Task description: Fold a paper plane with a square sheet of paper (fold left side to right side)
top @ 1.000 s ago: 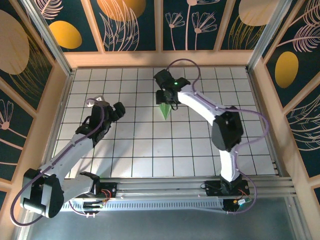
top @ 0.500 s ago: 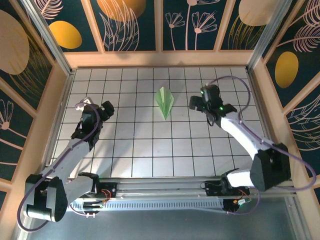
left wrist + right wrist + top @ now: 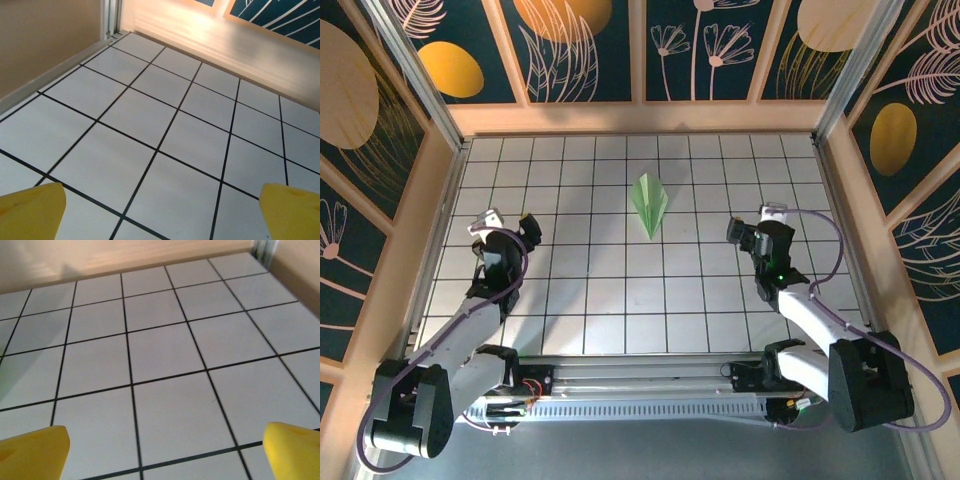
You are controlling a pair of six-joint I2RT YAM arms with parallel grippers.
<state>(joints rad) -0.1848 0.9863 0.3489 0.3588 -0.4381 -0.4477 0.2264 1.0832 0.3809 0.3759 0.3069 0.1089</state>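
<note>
Locate the paper plane (image 3: 649, 204) on the white tiled counter (image 3: 620, 300), in the far half, roughly on the centre line between the two arms. Pale green, lying flat, creased down the middle. Long narrow tip toward the arm bases, shorter point toward the far wall (image 3: 640, 117). Well apart from both claws.

Left claw (image 3: 507, 224):
- Released, jaws spread wide and empty.
- Positioned over the left part of the counter, close to the left wall (image 3: 420, 215) and nearer the bases than the paper plane.
- Left wrist view: left claw (image 3: 162, 215) open, yellow fingertips (image 3: 32, 210) at the two lower corners. Bare tiles and black grout lines (image 3: 165, 135) between them. Wooden wall at upper left.

Right claw (image 3: 757, 226):
- Released likewise, jaws fully apart and empty.
- Positioned over the right part of the counter, to the right of the paper plane and slightly nearer the bases.
- Right wrist view: right claw (image 3: 165, 452) open, yellow fingertips (image 3: 32, 452) at the lower corners, bare tiles between them. Faint green tint at the extreme left edge, too slight to identify.

Contact between either claw and the counter: none.
</note>
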